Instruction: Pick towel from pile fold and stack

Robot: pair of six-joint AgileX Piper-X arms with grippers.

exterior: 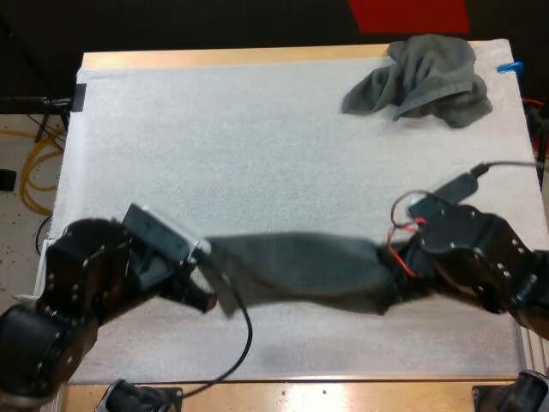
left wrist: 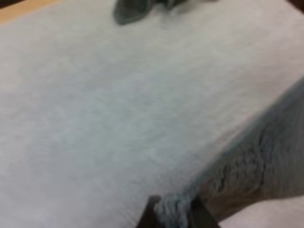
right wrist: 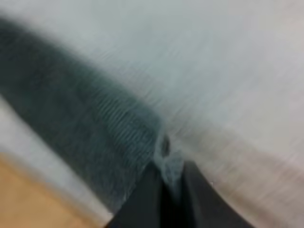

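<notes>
A dark grey-green towel (exterior: 296,270) hangs stretched between my two grippers above the front of the white mat (exterior: 257,146). My left gripper (exterior: 206,287) is shut on its left end, and the left wrist view has the cloth (left wrist: 247,166) pinched between the black fingertips (left wrist: 151,213). At the towel's right end my right gripper (exterior: 390,279) is shut too, the fabric (right wrist: 109,128) bunched between its fingers (right wrist: 194,194). A crumpled towel pile (exterior: 425,77) lies at the mat's far right corner, and its edge (left wrist: 135,9) appears far off beyond the left gripper.
The wooden table edge (exterior: 300,390) runs along the front, close under the stretched towel. The mat's middle and far left lie bare.
</notes>
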